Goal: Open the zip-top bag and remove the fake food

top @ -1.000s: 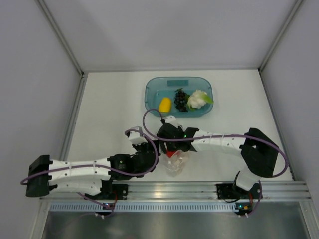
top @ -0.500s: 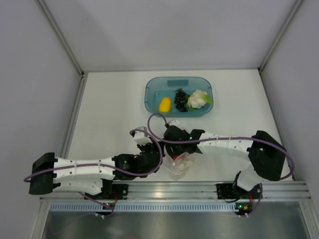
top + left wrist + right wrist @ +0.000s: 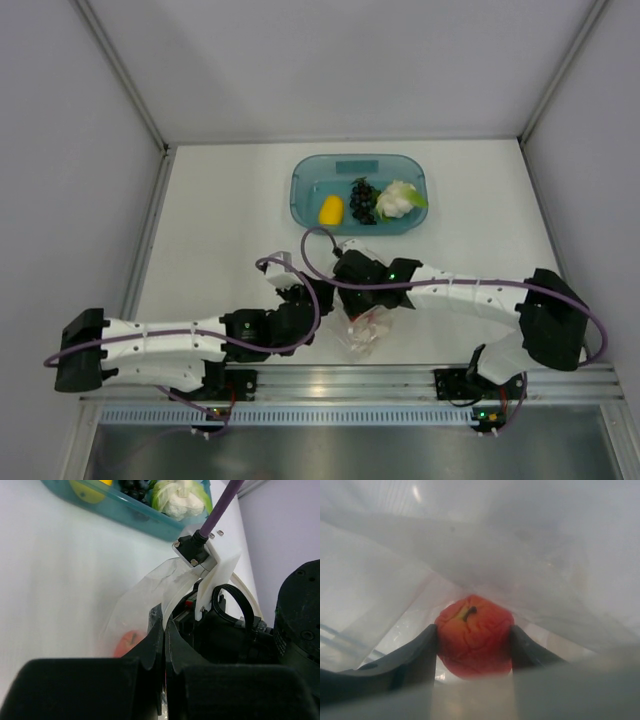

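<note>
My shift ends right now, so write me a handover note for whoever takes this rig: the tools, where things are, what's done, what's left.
Left tool: shut, seemingly pinching the edge of the zip-top bag.
Right tool: reached inside the bag, with a finger against each side of the red apple.
Yellow fruit, grape bunch and cauliflower: lying in the teal tray at the back.
Done: bag open, three pieces out.
Left: lift the apple out of the bag, probably into the tray with the others.
</note>
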You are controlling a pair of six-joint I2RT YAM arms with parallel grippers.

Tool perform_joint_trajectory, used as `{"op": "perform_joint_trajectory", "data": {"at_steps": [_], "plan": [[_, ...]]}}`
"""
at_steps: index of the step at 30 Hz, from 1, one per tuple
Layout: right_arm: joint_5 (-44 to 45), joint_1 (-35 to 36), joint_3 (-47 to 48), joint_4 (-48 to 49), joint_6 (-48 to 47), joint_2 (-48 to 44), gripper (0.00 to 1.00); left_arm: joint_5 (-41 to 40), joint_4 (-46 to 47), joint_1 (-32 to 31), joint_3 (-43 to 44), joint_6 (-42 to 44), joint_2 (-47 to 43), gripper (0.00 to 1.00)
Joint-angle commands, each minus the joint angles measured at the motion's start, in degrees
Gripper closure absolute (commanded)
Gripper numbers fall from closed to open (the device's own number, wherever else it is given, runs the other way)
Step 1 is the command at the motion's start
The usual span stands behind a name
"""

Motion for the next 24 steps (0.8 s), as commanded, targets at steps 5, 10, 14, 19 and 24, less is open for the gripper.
{"op": "perform_joint_trajectory", "data": {"at_steps": [5,10,14,19,24], "plan": [[-3.68,1.46,7.22,-0.48,-3.63,-10.63,0.65,-6.23,-9.11,1.92,-2.37,2.07,1.05,1.00],[-6.14,1.46,6.87,4.45,-4.77,-14.15,0.65,-6.06,-9.02,1.92,-2.54,1.98,0.97,1.00],[1.46,1.46,8.88,0.97,-3.90,-11.44,0.69,-5.18,-8.94,1.92,-2.63,1.81,-0.34,1.00],[6.68,0.93,8.02,-0.20,-2.14,-9.94,0.71,-6.06,-9.11,1.92,-4.03,1.81,-3.51,1.00],[8.71,0.49,6.70,-2.05,-0.29,-7.92,0.72,-8.51,-9.64,1.92,-5.53,1.28,-7.29,1.00]]}}
